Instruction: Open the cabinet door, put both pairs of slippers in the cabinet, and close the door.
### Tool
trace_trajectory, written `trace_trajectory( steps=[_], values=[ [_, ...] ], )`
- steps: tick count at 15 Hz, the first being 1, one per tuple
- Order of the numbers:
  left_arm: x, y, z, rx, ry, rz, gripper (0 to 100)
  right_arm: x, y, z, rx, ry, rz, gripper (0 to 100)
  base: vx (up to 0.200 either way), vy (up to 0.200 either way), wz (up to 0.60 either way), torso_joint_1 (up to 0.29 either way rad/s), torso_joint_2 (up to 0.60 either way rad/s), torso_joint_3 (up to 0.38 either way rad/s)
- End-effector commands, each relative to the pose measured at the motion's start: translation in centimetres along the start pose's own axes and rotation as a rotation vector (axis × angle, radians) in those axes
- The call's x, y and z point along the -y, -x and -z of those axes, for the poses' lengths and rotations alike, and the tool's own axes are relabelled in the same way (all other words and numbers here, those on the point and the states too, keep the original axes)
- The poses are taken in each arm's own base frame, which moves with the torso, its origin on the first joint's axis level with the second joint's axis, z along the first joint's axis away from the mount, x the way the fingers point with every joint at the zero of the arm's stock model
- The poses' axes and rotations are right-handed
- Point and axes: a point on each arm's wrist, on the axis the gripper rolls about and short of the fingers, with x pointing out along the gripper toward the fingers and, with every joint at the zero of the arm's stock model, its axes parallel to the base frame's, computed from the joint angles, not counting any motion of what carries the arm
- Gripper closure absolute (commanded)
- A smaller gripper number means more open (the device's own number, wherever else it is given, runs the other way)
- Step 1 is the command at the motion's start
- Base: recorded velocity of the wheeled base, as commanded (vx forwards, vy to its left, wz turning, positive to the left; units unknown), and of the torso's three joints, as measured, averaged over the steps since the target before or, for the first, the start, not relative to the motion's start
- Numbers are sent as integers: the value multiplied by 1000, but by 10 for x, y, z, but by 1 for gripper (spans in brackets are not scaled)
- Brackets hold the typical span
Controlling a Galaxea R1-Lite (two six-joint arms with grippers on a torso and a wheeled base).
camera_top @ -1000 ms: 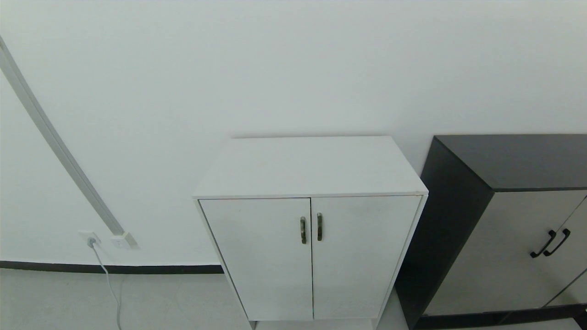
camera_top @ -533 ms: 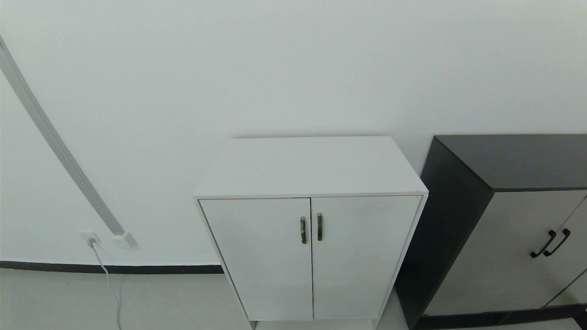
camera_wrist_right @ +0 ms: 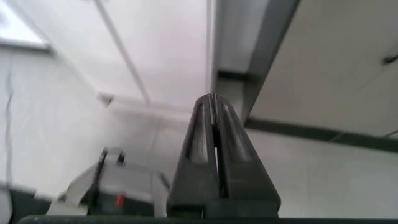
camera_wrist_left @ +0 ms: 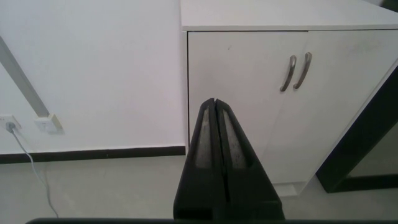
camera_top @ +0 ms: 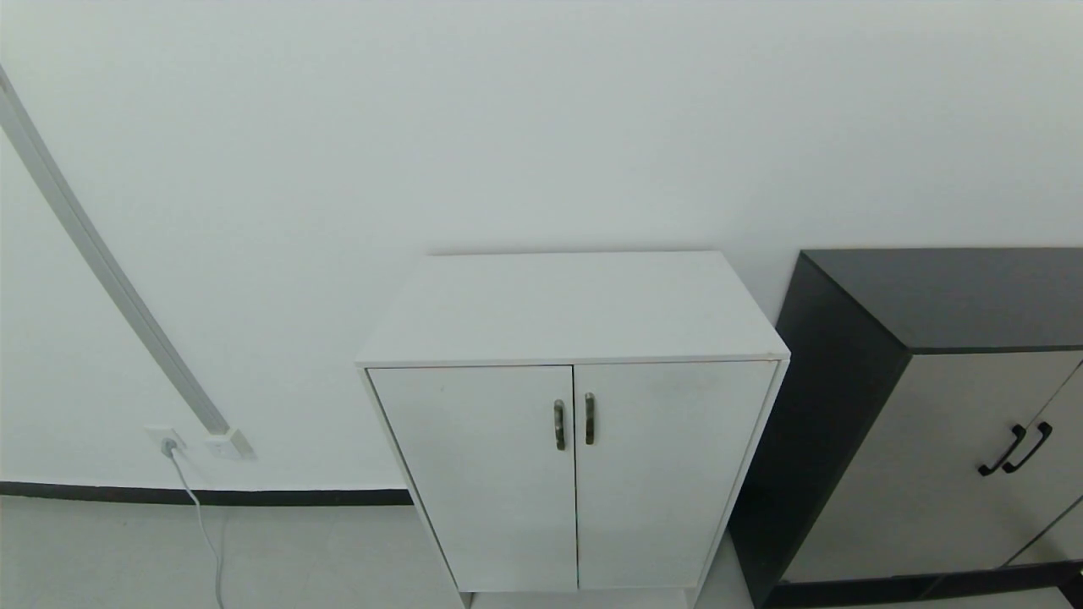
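A white two-door cabinet (camera_top: 572, 406) stands against the wall, both doors shut, with two dark metal handles (camera_top: 574, 421) side by side at the centre seam. The same cabinet (camera_wrist_left: 292, 106) appears in the left wrist view, where its handles (camera_wrist_left: 296, 71) sit beyond my left gripper (camera_wrist_left: 215, 103). That gripper is shut, fingers pressed together with nothing between them, and held some way in front of the left door. My right gripper (camera_wrist_right: 214, 99) is shut and empty too, pointing along the floor beside a dark cabinet side (camera_wrist_right: 249, 74).
A black cabinet with grey doors (camera_top: 931, 406) stands a small gap away from the white cabinet's right side. On the left wall a slanted cable duct (camera_top: 101, 254) runs down to a socket (camera_top: 167, 441) with a white cord (camera_top: 203, 529) trailing onto the floor.
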Motion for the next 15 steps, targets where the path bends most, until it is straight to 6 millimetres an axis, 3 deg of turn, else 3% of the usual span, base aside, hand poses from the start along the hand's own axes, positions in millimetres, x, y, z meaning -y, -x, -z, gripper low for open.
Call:
trace_trajectory(
  steps=[1,6,15],
  values=[
    [0,0,0,0,0,1,100,-2,11,4,145,-1,63,100,0,0,0,0,0,0],
    [0,0,0,0,-1,0,100,-4,22,12,324,16,83,100,0,0,0,0,0,0],
    [0,0,0,0,-6,0,100,-1,23,11,341,-104,187,100,0,0,0,0,0,0]
  ],
)
